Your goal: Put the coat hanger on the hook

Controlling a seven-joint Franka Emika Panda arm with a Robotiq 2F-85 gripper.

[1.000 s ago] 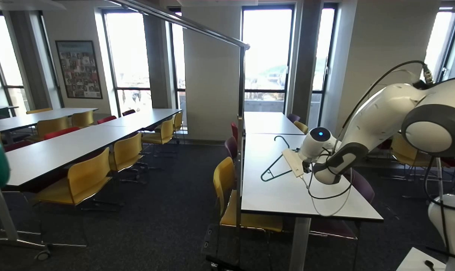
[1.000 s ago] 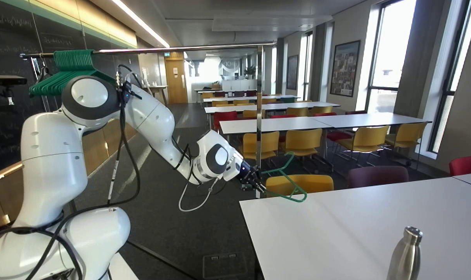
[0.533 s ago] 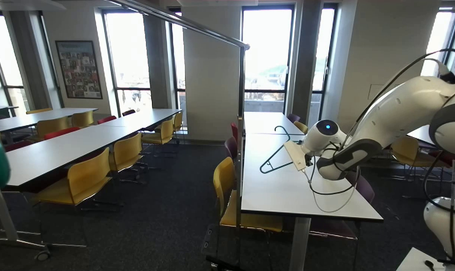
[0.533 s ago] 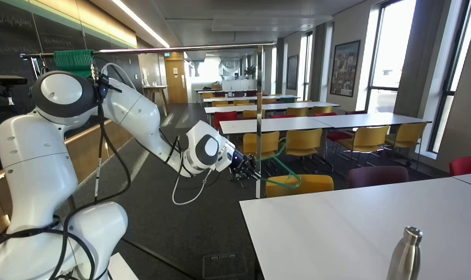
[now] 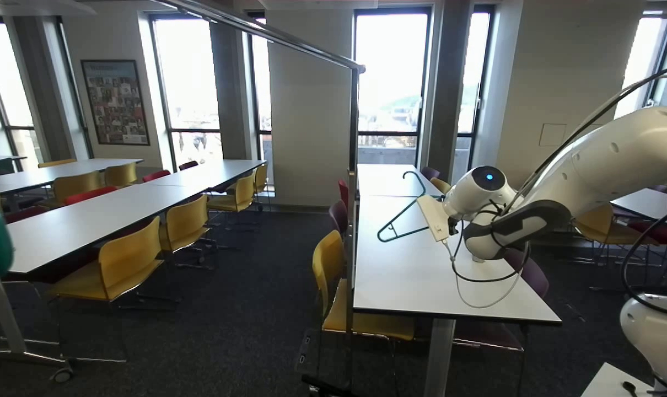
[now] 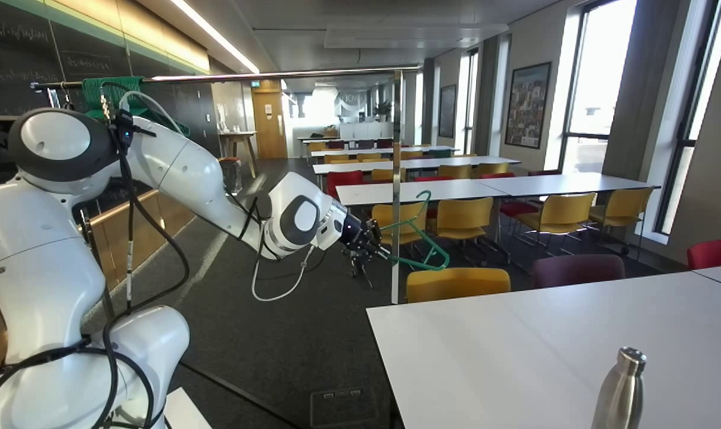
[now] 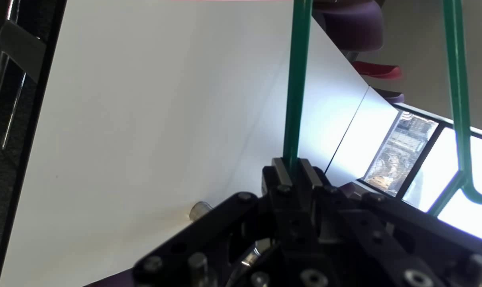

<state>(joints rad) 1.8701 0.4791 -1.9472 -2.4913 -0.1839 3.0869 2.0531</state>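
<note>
Wrist view: gripper (image 7: 294, 169) clamped on one hanger (image 7: 296, 79) bar, which runs straight out ahead; table (image 7: 165, 99) behind. In an exterior view, hanger lies beyond the gripper, crook up, above the table's far edge near the left corner; rail (image 6: 301, 72) well overhead, so lift next, I'd guess. Spare hangers (image 6: 92, 90) bunch on it. In an exterior view, a pale box (image 5: 434, 218) hides the grip; hanger shows against the table, nearer its left edge.

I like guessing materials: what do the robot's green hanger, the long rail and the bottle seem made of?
Green hanger: perhaps plastic or coated wire; evenly coloured, softly glossy.
Rail: probably polished metal, given its bright streaks.
Bottle: likely satin-finished metal, silvery with soft highlights.
</note>
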